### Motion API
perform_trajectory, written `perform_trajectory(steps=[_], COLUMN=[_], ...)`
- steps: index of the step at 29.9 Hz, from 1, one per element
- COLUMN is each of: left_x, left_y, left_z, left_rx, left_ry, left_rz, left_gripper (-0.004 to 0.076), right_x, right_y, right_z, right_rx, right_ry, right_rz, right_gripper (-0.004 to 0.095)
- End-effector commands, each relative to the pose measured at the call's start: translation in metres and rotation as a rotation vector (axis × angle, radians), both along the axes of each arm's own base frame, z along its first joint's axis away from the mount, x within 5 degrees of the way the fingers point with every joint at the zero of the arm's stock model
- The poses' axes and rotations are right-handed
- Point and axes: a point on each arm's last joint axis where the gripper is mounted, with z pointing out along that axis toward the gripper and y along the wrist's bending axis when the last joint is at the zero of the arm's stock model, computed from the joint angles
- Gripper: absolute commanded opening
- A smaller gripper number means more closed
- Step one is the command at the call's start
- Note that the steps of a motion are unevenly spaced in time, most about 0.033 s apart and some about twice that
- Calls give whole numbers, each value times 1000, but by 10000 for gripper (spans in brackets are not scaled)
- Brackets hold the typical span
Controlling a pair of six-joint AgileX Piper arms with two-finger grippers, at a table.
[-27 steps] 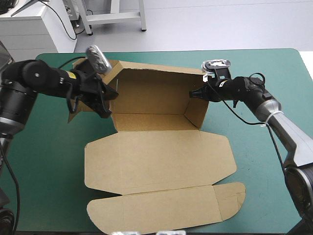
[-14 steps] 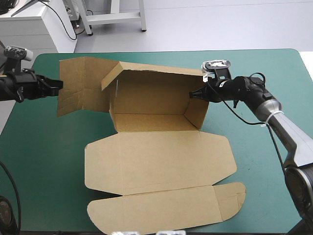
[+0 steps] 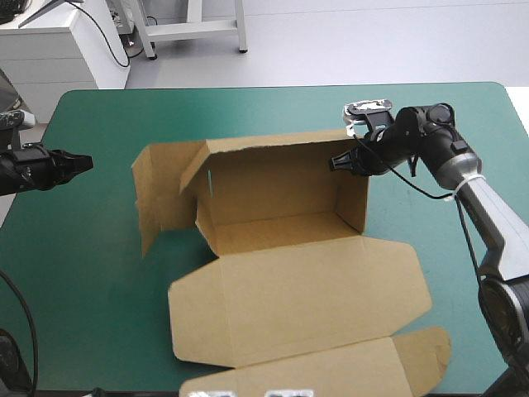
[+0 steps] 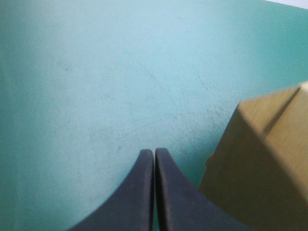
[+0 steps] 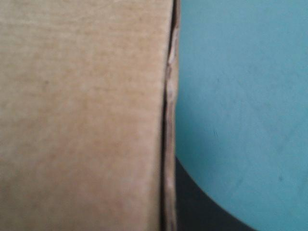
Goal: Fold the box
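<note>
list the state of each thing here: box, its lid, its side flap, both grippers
box, open tray, back and right walls raised
lid, flat on the teal-green cover, toward the near edge
left side flap, swung outward, not tucked
left gripper, shut, empty, clear of the box
right gripper, shut on the box at its right wall's top

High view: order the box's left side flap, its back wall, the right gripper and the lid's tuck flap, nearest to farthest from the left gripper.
From the left gripper:
1. Side flap of the box, left end.
2. Back wall, middle.
3. Right gripper, right end.
4. Tuck flap, near-right corner.
</note>
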Motion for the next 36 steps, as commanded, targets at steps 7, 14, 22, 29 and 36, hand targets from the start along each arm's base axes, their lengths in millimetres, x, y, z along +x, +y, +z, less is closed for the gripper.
perform_trajectory(steps=[7, 14, 22, 29, 36], left_x=[-4, -5, -4, -4, -3], left_y=[-5, -5, -5, -5, -7], left_z=[21, 20, 20, 19, 22], left_rx=[-34, -30, -30, -34, -78], left_ry=[-91, -81, -81, -77, -90], left_rz=[20, 11, 14, 11, 0], left_gripper=[-8, -8, -8, -8, -8], right_x=[-19, -28, -17, 15, 44], right_y=[-10, -13, -9, -3, 4], right_z=[52, 50, 22, -1, -3], right_rx=[-12, -6, -18, -39, -2], right_ry=[8, 31, 115, 150, 104], right_rz=[-33, -77, -76, -77, -136], right_gripper=[-15, -15, -15, -15, -15])
